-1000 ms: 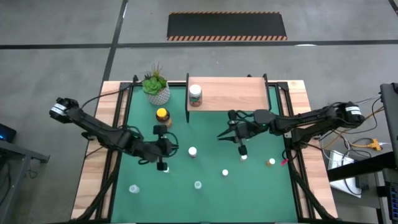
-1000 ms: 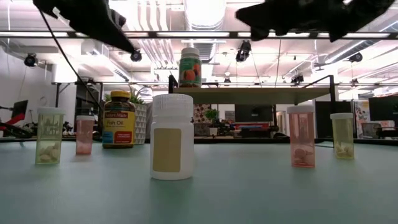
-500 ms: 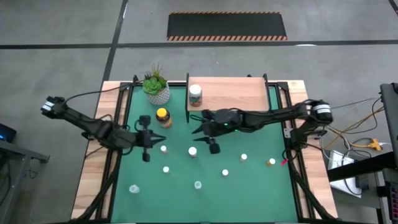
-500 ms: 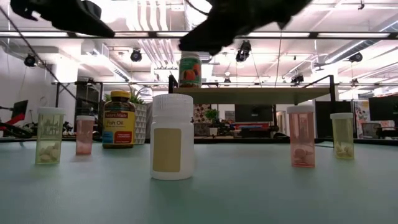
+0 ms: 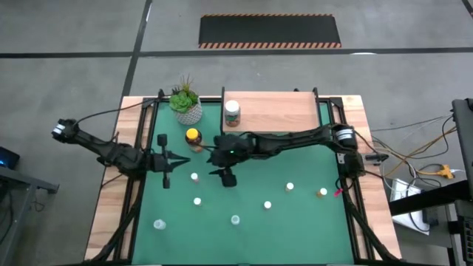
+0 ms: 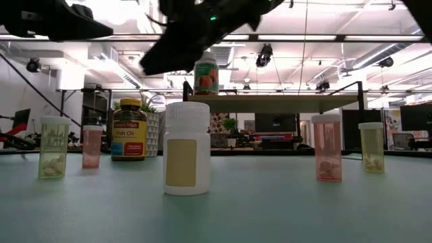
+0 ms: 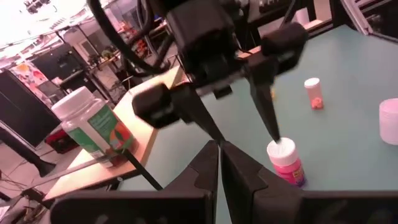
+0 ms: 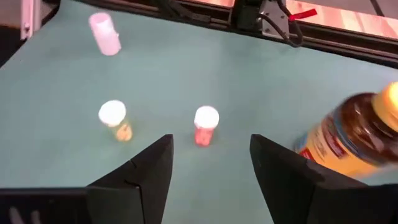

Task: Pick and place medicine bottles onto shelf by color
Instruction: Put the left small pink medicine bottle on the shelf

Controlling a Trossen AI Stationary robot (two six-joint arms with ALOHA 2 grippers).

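Observation:
The shelf [image 5: 281, 111] stands at the table's far edge with a green-labelled bottle [image 5: 232, 112] on its left end. An amber yellow-lidded jar [image 5: 194, 137] stands on the green mat left of it. My right gripper [image 5: 228, 174] reaches across from the right and hovers open, high over the mat's middle. A pink white-capped bottle [image 8: 206, 124] stands ahead of its fingers and an orange one [image 8: 114, 118] beside that. My left gripper [image 7: 219, 155] is shut and empty, at the mat's left [image 5: 166, 161], just left of the pink bottle [image 7: 285, 163].
A potted plant [image 5: 185, 103] stands at the far left corner. Several more small bottles stand on the mat's near half, among them a white one [image 6: 187, 156] and a pink-orange one [image 6: 327, 147]. One clear bottle [image 5: 158, 224] stands near the left rail. Black rails frame the mat.
My right gripper has swept from the mat's right part toward the table's left, ending over the middle and stretching its arm across. My left gripper has drawn back toward the left and far edges, uncovering the two bottles it stood over.

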